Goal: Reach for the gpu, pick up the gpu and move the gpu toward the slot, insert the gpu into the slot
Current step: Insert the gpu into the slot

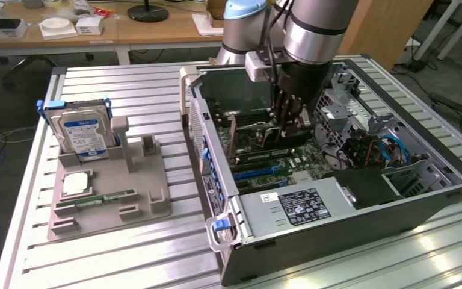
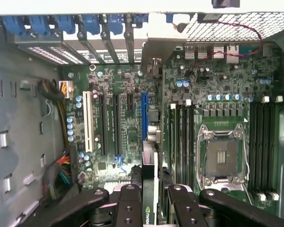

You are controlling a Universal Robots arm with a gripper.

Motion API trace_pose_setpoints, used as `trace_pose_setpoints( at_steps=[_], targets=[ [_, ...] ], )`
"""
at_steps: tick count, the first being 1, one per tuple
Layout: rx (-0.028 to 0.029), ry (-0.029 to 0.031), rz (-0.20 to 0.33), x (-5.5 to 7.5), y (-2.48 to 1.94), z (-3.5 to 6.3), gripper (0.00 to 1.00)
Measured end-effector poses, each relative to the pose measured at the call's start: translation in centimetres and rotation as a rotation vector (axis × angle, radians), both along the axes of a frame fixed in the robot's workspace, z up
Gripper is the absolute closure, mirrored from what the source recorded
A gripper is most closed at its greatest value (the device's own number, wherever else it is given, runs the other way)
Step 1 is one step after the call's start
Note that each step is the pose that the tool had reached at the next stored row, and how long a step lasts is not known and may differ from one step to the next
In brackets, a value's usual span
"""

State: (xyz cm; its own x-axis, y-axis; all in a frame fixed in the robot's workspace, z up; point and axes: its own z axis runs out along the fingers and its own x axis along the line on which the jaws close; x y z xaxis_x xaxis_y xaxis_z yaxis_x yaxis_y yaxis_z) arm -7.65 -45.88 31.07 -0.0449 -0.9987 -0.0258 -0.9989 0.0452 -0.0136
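Black fingers [image 2: 151,198] clamped on gpu [image 2: 150,189] — edge-on, just above blue slot [image 2: 144,116], inside case [image 1: 423,205].

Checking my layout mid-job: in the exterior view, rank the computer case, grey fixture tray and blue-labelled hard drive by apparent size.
1. Computer case, largest.
2. Grey fixture tray.
3. Blue-labelled hard drive, smallest.

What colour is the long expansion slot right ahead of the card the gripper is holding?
Blue; the slot shows best in the wrist view.
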Motion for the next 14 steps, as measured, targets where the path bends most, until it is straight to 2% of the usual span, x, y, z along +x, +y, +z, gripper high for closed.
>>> trace_pose_setpoints(
  at_steps=[10, 14],
  targets=[
    [0.0001, 0.0, 0.0, -0.2, 0.0, -1.75, 0.74],
    [0.0, 0.0, 0.001, -0.6, 0.0, -1.89, 0.74]
  ],
)
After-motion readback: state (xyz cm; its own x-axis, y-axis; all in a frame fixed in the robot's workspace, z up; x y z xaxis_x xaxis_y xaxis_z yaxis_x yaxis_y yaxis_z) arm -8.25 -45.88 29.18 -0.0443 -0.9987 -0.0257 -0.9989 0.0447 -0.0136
